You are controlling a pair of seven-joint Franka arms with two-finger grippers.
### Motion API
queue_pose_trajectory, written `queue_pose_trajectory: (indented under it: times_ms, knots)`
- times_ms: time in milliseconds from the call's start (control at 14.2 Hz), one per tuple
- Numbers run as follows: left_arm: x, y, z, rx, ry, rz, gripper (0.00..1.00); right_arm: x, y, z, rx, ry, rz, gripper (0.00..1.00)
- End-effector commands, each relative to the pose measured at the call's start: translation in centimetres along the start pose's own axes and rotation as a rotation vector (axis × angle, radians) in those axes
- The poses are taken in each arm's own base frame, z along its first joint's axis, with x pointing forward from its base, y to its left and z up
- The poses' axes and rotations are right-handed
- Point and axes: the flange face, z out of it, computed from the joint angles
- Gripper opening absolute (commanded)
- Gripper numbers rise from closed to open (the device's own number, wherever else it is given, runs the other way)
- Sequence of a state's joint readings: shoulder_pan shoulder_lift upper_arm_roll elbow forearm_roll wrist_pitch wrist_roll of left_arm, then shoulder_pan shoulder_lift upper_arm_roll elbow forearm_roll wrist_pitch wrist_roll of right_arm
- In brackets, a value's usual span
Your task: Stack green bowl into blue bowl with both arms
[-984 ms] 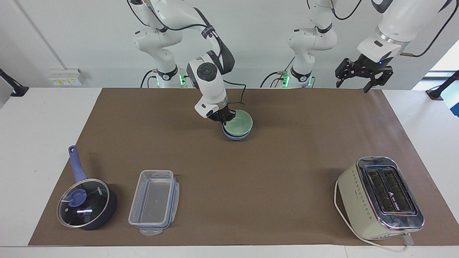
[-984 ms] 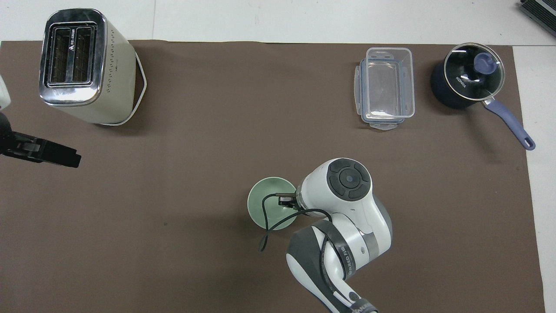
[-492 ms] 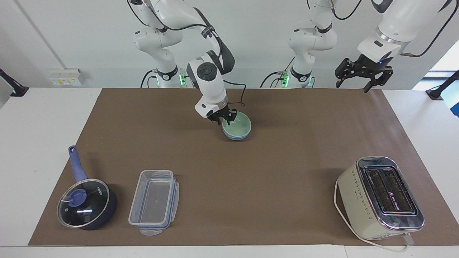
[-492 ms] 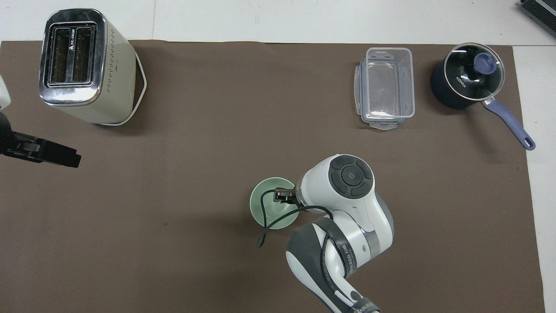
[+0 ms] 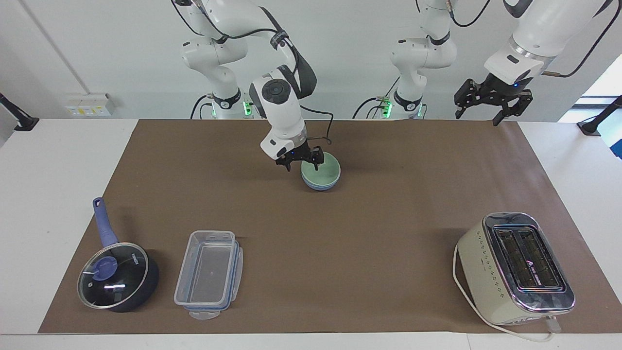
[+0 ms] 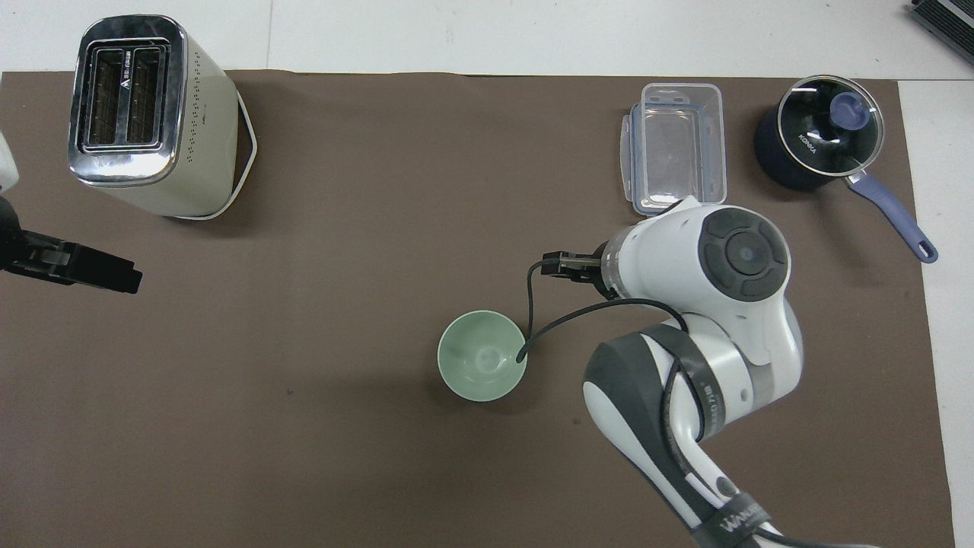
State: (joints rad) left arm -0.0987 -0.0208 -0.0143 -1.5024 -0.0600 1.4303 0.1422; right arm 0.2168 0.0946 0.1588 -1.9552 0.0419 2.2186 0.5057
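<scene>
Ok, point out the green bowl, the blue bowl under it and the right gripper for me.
green bowl [image 6: 481, 364]: overhead view, on its inner floor.
blue bowl [image 5: 318, 186]: facing view, on the outer wall showing below the green rim.
right gripper [image 5: 302, 162]: facing view, midway between its open jaws, beside the bowls.

light: bright, even, from above
shadows: soft, short
glare: saucepan lid [image 5: 112, 282], toaster [image 5: 515, 267] chrome
focus: sharp

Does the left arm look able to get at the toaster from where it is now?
Probably yes. The left claw hangs open in the air at its own end of the table, the toaster stands at that same end, and nothing lies between them.
</scene>
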Motion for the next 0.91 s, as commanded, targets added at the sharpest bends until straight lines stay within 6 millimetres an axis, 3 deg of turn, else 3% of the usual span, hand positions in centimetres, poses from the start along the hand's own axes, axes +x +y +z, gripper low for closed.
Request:
queue_pose_trajectory:
  times_ms: [0, 211, 422, 633, 843]
  knots:
    - [-0.5, -0.1, -0.1, 0.015, 0.002, 0.011, 1.0, 1.4, 2.2, -4.5, -0.055, 0.038, 0.002, 1.0]
    - [-0.6, -0.1, -0.2, 0.015, 0.002, 0.01, 1.0, 2.2, 4.6, -11.8, -0.083, 0.027, 0.056, 1.0]
    - [-0.6, -0.1, -0.2, 0.015, 0.002, 0.008, 1.0, 1.7, 7.2, -17.9, -0.098, 0.031, 0.107, 1.0]
    - [-0.6, 0.0, -0.2, 0.015, 0.003, 0.011, 1.0, 2.2, 11.4, -22.6, -0.099, 0.03, 0.184, 1.0]
    - [-0.5, 0.0, -0.1, 0.015, 0.001, 0.014, 1.0, 2.4, 14.6, -25.0, -0.109, 0.005, 0.198, 1.0]
